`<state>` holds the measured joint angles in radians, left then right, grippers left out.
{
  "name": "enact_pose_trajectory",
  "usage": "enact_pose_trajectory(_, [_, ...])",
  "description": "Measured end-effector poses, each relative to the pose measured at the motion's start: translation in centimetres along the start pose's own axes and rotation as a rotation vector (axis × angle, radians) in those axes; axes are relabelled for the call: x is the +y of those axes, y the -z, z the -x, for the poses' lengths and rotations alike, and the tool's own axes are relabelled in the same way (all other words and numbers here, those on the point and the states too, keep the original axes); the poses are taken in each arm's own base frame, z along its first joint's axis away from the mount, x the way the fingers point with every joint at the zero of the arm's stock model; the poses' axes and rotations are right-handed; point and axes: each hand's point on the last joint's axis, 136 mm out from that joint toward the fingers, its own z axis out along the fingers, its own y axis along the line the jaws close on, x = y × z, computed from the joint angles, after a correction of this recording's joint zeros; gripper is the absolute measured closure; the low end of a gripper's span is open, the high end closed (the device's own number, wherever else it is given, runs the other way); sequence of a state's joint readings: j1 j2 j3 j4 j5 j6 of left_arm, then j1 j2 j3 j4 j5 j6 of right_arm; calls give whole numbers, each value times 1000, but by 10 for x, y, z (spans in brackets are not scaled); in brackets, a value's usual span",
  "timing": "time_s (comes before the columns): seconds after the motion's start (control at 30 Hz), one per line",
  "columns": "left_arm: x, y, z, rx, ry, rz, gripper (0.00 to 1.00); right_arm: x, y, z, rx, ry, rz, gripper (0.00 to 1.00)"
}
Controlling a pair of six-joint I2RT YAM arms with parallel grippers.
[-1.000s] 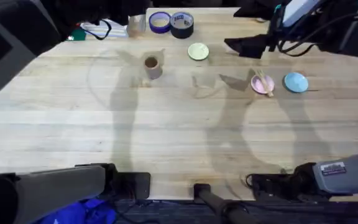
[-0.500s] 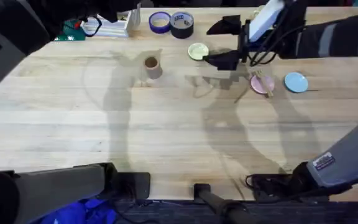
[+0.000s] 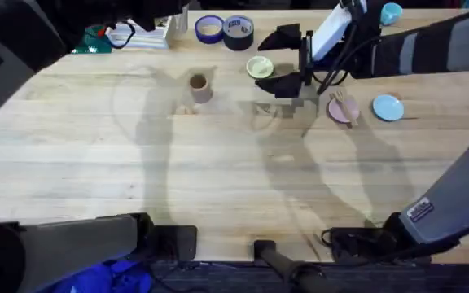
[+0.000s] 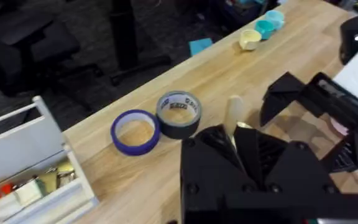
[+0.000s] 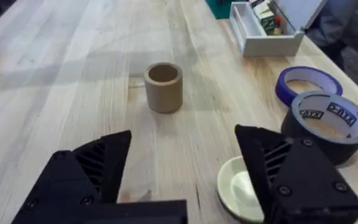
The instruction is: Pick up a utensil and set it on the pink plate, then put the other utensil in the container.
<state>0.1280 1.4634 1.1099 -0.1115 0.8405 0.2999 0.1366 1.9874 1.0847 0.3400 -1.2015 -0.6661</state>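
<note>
Pale wood planks made up the table (image 3: 218,179), and beyond its far edge I saw dark floor and a black office chair (image 4: 23,43).

The small pale wooden fork (image 3: 344,101) lay on the small round pink plastic plate (image 3: 338,112), right of centre. Just right of that sat a light blue round plate (image 3: 387,107).

My left gripper (image 4: 238,134) was up by the far edge, its fingers closed narrowly on the small pale wooden spoon (image 4: 234,112). I saw only a rounded pale end sticking out, so I could not tell which end.

The short tan-brown cylindrical cup (image 3: 199,87) stood upright and alone, left of centre, well apart from the plates.

My right gripper (image 3: 283,61) hung between the cup and the pink plate with its jaws spread wide and nothing in them, just beside a pale yellow-green plate (image 3: 259,67).

Along the far edge sat a purple tape roll (image 3: 209,28) touching a black tape roll (image 3: 238,31). A white open box (image 4: 30,180) lay to their left and some small pastel mugs (image 4: 260,28) farther right.

Everything from the middle of the table to the near edge was bare wood.
</note>
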Motion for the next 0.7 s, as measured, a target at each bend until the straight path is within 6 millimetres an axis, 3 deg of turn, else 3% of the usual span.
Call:
enact_pose_trajectory(0.27, [-7, -10, -12, -21, 36, -134, 959, 1, -2, -4, 4, -11, 6, 8])
enact_pose_trajectory(0.57, [4, 20, -7, -111, 45, -226, 959, 1, -2, -5, 6, -11, 3, 7])
enact_pose_trajectory(0.7, [-1, 20, -13, -131, 46, -300, 959, 1, -2, -5, 6, -11, 2, 8])
